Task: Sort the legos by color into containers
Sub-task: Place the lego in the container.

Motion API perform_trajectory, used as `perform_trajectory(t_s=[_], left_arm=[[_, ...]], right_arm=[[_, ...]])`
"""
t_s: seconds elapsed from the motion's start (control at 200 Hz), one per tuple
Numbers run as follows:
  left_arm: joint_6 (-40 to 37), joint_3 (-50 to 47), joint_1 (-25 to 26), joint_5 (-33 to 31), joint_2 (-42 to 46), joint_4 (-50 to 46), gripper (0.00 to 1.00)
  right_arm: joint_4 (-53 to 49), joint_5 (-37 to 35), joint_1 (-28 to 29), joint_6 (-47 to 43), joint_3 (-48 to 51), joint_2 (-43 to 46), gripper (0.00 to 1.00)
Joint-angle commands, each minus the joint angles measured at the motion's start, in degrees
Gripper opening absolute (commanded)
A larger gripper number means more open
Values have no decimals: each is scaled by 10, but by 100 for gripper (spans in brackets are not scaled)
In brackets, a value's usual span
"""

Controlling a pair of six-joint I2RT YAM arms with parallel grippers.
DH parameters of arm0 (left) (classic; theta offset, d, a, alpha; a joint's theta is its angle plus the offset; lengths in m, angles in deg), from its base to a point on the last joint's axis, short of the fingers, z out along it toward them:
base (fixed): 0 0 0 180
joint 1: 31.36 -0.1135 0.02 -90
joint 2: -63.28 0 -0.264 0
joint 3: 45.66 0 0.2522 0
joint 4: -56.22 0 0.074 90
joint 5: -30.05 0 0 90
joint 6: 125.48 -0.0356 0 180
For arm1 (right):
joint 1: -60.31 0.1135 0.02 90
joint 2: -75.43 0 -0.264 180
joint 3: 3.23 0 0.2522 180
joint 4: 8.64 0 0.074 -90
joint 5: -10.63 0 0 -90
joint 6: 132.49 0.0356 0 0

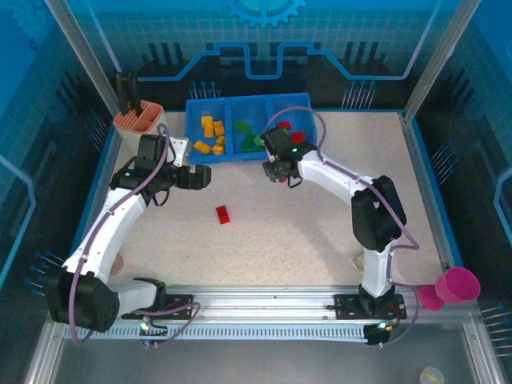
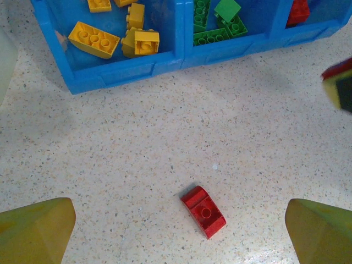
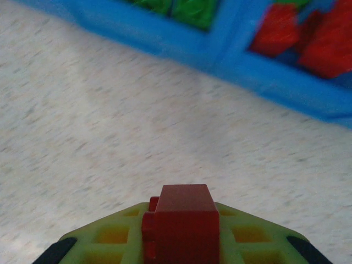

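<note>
Payload: red brick (image 3: 183, 220) clamped in right gripper (image 1: 280, 172); red bin (image 3: 291, 88) lies ahead-right (green bin (image 3: 154, 30) dead ahead); left gripper (image 1: 204, 176) spread open above 1 loose brick (image 2: 203, 212).

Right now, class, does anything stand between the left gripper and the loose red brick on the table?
Nothing visible does. The left gripper is open, and its wrist view shows the red brick lying alone on bare table between the fingers. The blue tray sits beyond it.
</note>
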Motion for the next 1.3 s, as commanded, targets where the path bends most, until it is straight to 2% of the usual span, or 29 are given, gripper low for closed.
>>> perform_trajectory(t_s=[0.0,0.055,0.405,0.665,1.061,1.296], left_arm=[[5,-5,-4,10,5,7,99],[5,-5,-3,10,5,7,99],[1,-1,-4,-5,-9,4,99],[-1,7,-4,-10,-29,-1,99],[23,46,-4,-16,-67,-8,99],[23,93,-3,-26,-106,-29,99]], right_arm=[[50,-38,-39,-51,-40,-19,22],[69,-58,-50,-58,-54,-33,22],[164,-58,-93,-73,-193,-167,23],[167,-60,-109,-76,-301,-256,22],[138,-22,-138,-68,-375,-314,23],[134,-11,-142,-63,-343,-316,25]])
